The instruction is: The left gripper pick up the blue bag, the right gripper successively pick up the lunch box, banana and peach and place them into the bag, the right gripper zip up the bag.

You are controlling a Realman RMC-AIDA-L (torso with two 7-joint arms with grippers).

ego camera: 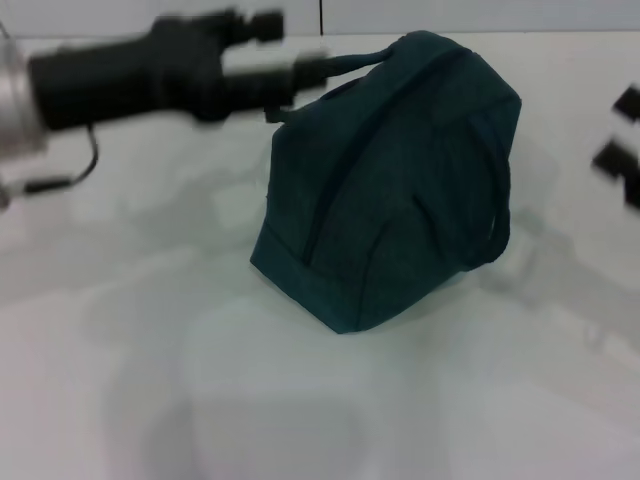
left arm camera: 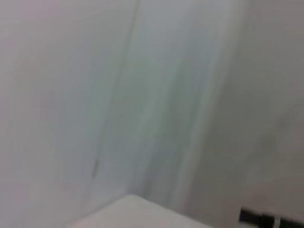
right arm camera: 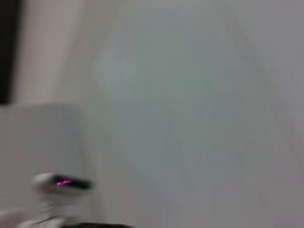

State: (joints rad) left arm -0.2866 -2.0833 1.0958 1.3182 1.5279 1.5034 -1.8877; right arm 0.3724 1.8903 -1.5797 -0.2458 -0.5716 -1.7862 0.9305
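The blue bag (ego camera: pixel 400 180) stands tilted on the white table (ego camera: pixel 300 400) in the head view, its zip line closed along the top. My left gripper (ego camera: pixel 290 70) reaches in from the left and is opening by one of its loop handles (ego camera: pixel 355 58) at the bag's upper left. My right gripper (ego camera: pixel 622 135) shows only as two black fingertips at the right edge, spread apart and empty, clear of the bag. The second handle (ego camera: pixel 497 190) hangs down the bag's right side. The lunch box, banana and peach are out of view. Both wrist views show mostly blurred pale surfaces.
A pale wall (ego camera: pixel 480 15) runs behind the table. The left wrist view shows a white corner (left arm camera: pixel 137 213) and a small black part (left arm camera: pixel 266 219) at its edge. The right wrist view shows a small white device with a pink light (right arm camera: pixel 61 183).
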